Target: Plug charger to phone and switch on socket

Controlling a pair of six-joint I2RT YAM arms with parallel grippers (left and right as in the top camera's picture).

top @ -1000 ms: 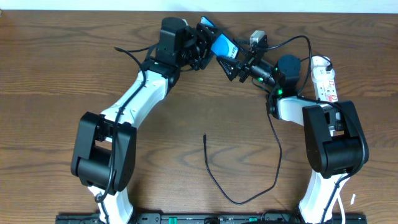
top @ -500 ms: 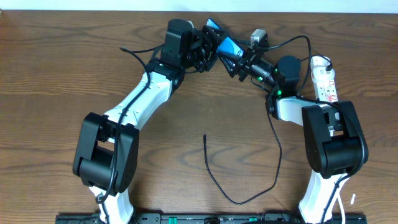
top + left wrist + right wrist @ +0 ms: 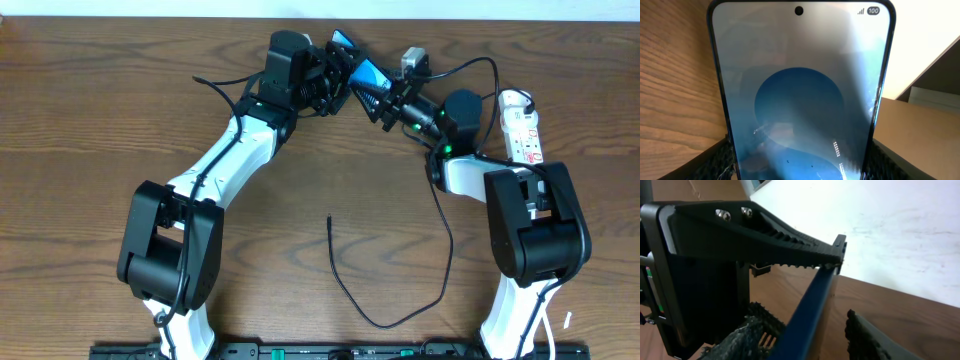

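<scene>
While the right gripper [image 3: 845, 282] stood part open, its fingers sat either side of the phone [image 3: 810, 305], just apart from it. So it straddled the phone, but I couldn't call it a firm hold. Across from it, the left gripper [image 3: 332, 80] had the phone clamped by its sides. The black pads [image 3: 715, 160] pressed in at the screen's lower end, with the camera hole pointing away from the wrist. The phone itself rode above the table [image 3: 80, 120] at the far edge, tilted, with both arms meeting at it.

This looked like a hand-over, and the thing to get right was the order: seat both right pads flat on the phone, then let the left go, never both loose at once. The left hold probably crowded the charging end, so a right grip high on the body would leave that end bare.

The charger [image 3: 400, 318] lay curled well apart in the middle of the table, its plug tip [image 3: 330, 218] free and untouched. The socket [image 3: 520, 125] waited by the right arm, its switch not yet pressed.
</scene>
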